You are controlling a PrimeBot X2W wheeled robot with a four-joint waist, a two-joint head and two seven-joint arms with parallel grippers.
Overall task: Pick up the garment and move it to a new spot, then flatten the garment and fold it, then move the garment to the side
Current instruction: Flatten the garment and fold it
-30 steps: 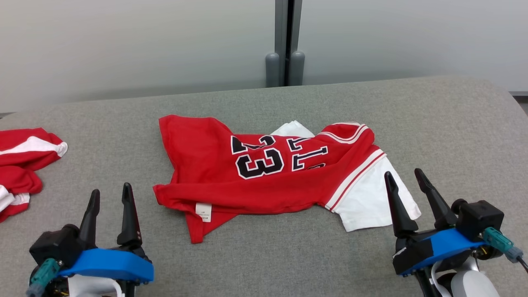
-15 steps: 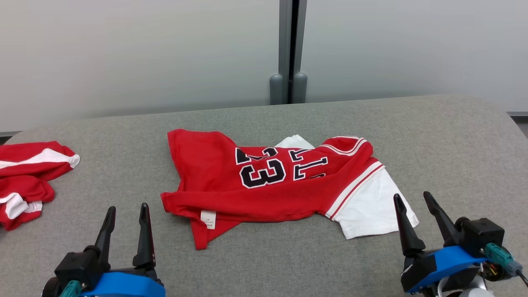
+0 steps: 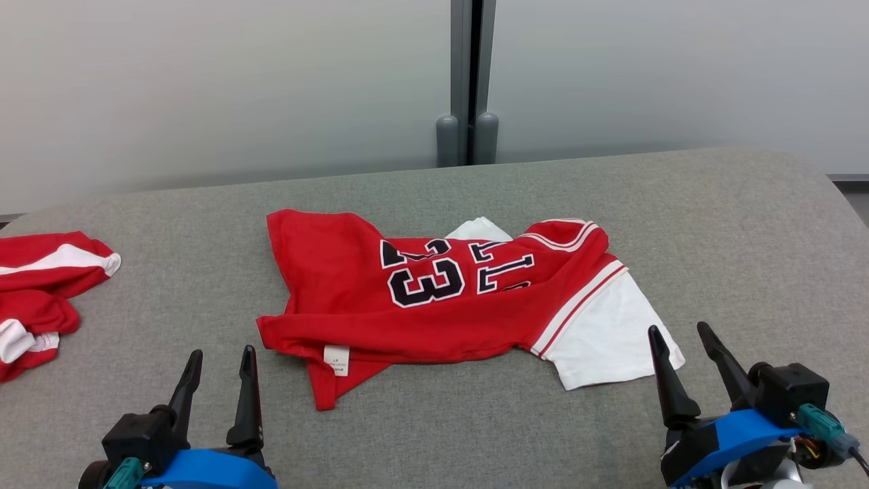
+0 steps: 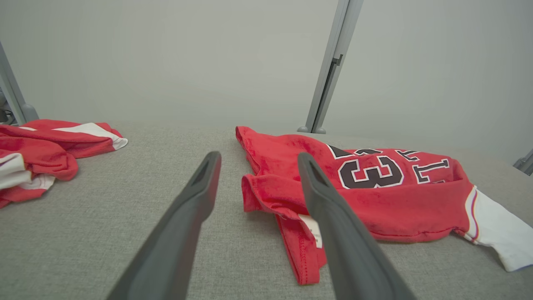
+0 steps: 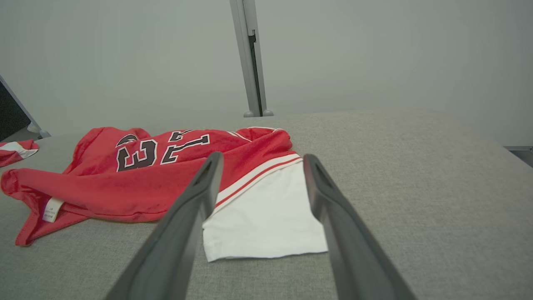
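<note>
Grey surface point(image 3: 747, 224): crumpled red jersey point(image 3: 339, 292) (sleeve point(image 3: 604, 339) white); jaws spread.

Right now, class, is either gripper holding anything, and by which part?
Nothing is held. The left gripper and right gripper are both open, and the red jersey lies loose on the grey table.

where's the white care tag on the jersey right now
In the head view the white tag sits at the near edge of the red jersey, left of centre, just ahead and to the right of the left claw.
</note>
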